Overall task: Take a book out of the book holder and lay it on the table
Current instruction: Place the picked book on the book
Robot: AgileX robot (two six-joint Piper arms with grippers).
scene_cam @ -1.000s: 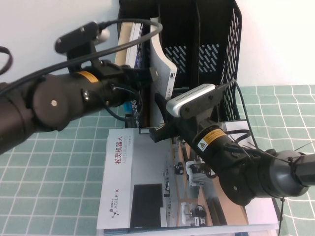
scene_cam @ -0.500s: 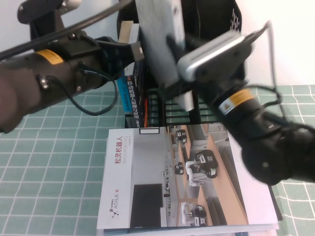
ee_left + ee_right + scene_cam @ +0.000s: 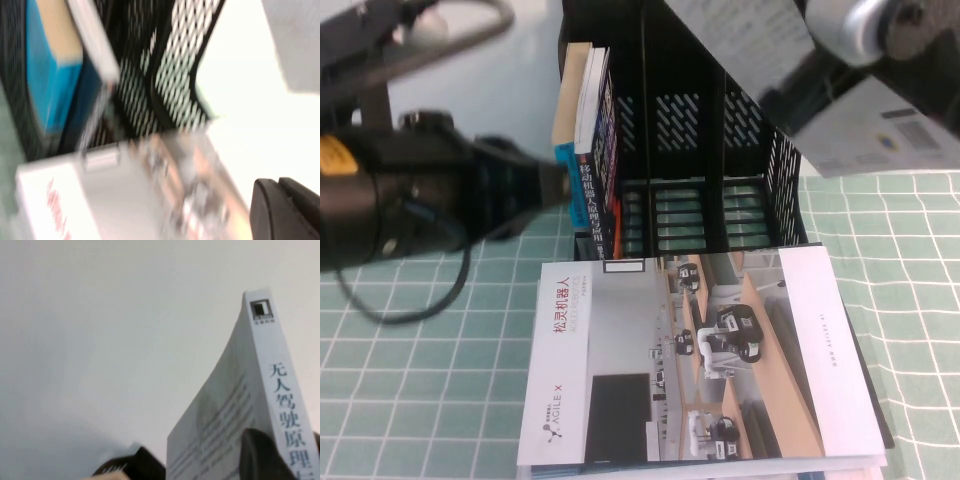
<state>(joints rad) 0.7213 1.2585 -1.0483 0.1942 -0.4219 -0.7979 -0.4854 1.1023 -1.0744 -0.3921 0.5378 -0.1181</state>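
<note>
The black mesh book holder (image 3: 765, 165) stands at the back of the table. Its left slot holds several upright books (image 3: 588, 150), one of them blue, also seen in the left wrist view (image 3: 50, 75). My right gripper (image 3: 798, 88) is shut on a grey-white book (image 3: 755, 30) and holds it high above the holder, at the top right. In the right wrist view the book (image 3: 235, 415) shows a spine with Chinese characters, and a dark finger (image 3: 260, 455) presses on its cover. My left gripper (image 3: 552, 186) hovers in front of the holder's left slot, empty.
A large white brochure (image 3: 700, 370) with robot photos lies flat on the green checked mat (image 3: 420, 380) in front of the holder; it also shows in the left wrist view (image 3: 125, 200). The holder's middle and right slots are empty. A white wall stands behind.
My right gripper has lifted the grey-white book up and out of the holder, toward the top right. My left arm has drawn back to the left, away from the holder.
</note>
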